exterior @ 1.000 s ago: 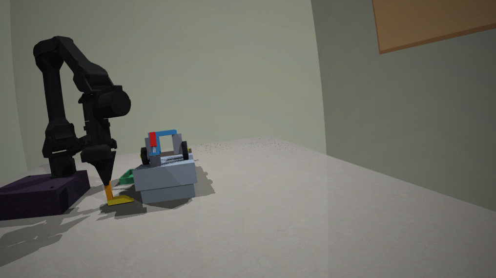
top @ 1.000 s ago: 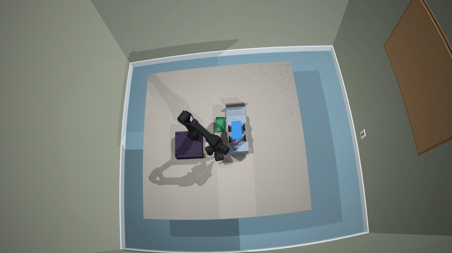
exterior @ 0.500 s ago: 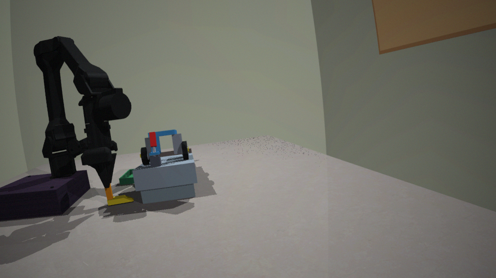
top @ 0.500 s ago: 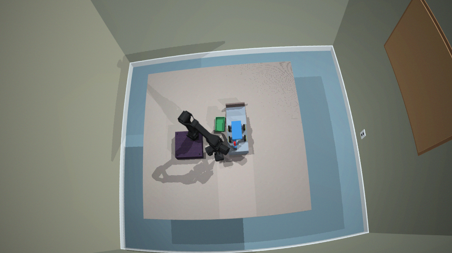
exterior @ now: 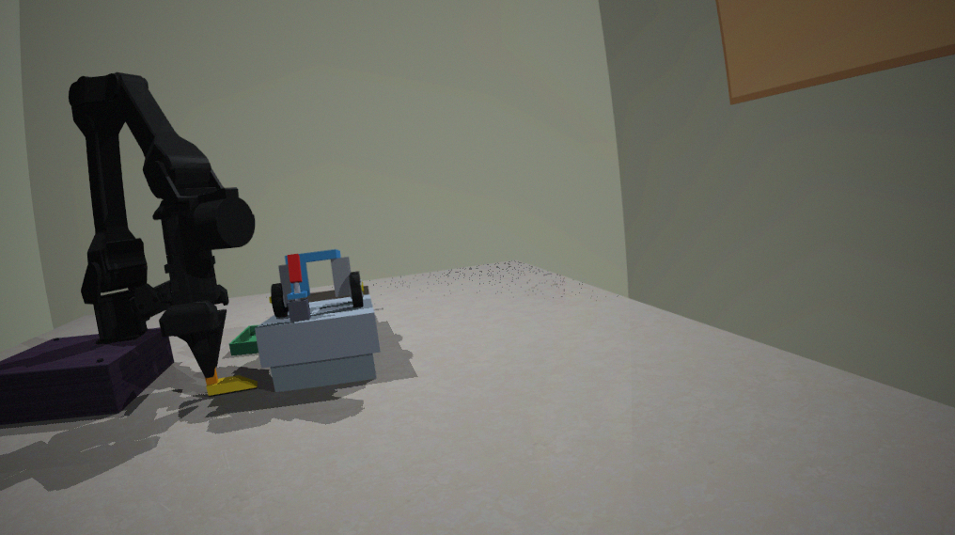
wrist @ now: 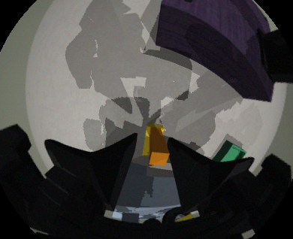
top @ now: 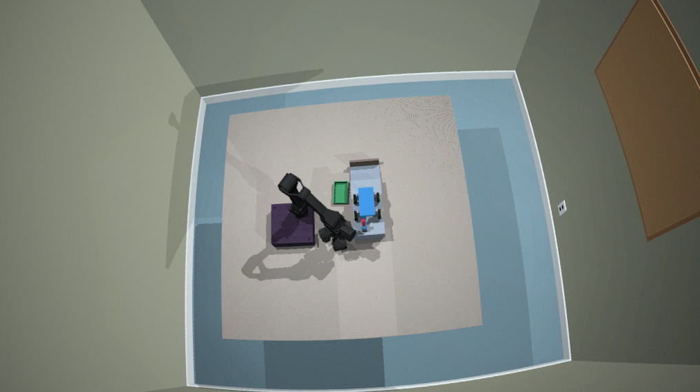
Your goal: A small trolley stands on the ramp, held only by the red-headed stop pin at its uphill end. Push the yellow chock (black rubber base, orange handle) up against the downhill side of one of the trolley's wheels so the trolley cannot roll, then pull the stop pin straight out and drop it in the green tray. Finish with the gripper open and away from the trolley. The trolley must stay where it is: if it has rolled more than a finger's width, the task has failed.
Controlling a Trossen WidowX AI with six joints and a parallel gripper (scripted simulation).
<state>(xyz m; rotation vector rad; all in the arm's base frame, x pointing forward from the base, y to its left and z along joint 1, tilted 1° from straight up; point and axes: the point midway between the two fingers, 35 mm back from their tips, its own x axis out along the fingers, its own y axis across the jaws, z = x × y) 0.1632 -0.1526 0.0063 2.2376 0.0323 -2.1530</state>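
The yellow chock [exterior: 238,385] [wrist: 146,144] lies on the table beside the ramp's [top: 365,175] [exterior: 317,343] uphill end, its orange handle [exterior: 211,382] [wrist: 158,157] upright. My gripper [exterior: 213,374] [wrist: 152,139] points down, partly open, with its fingertips low on either side of the handle; a gap shows on both sides in the wrist view. The blue trolley [top: 366,200] [exterior: 322,256] stands on the ramp. The red-headed stop pin [top: 363,222] [exterior: 294,268] is upright at its uphill end. The green tray [top: 340,193] [exterior: 242,345] [wrist: 234,152] shows no pin inside.
The purple base block [top: 293,224] [exterior: 55,381] [wrist: 212,41] of the arm is left of the chock. The ramp's near side wall is close to the chock and gripper. A brown end board [top: 364,162] stands at the ramp's downhill end. The tray sits beside the ramp.
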